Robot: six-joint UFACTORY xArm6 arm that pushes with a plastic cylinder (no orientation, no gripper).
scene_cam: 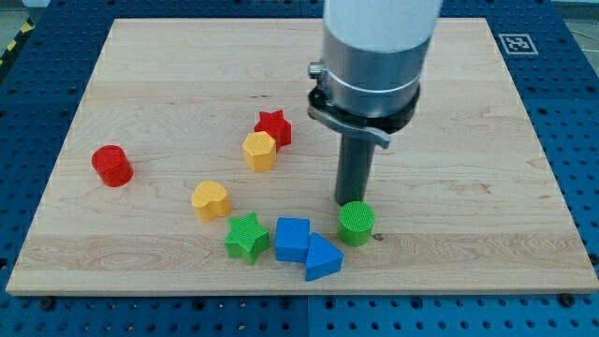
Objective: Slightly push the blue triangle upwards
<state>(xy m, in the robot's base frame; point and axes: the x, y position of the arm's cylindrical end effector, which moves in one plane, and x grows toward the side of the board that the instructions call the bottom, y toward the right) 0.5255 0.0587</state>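
The blue triangle point(323, 258) lies near the view's bottom edge of the wooden board point(168, 75), touching a blue cube-like block point(292, 238) on its upper left. My tip point(352, 200) stands just behind the green cylinder point(356, 224), up and to the right of the blue triangle, apart from it. The rod hangs from the large grey arm body point(370, 65) at the view's top.
A green star point(247, 238) sits left of the blue cube. A yellow heart point(211, 199) lies further up-left. A yellow hexagon point(259, 150) touches a red star point(273, 126). A red cylinder point(112, 166) stands at the view's left.
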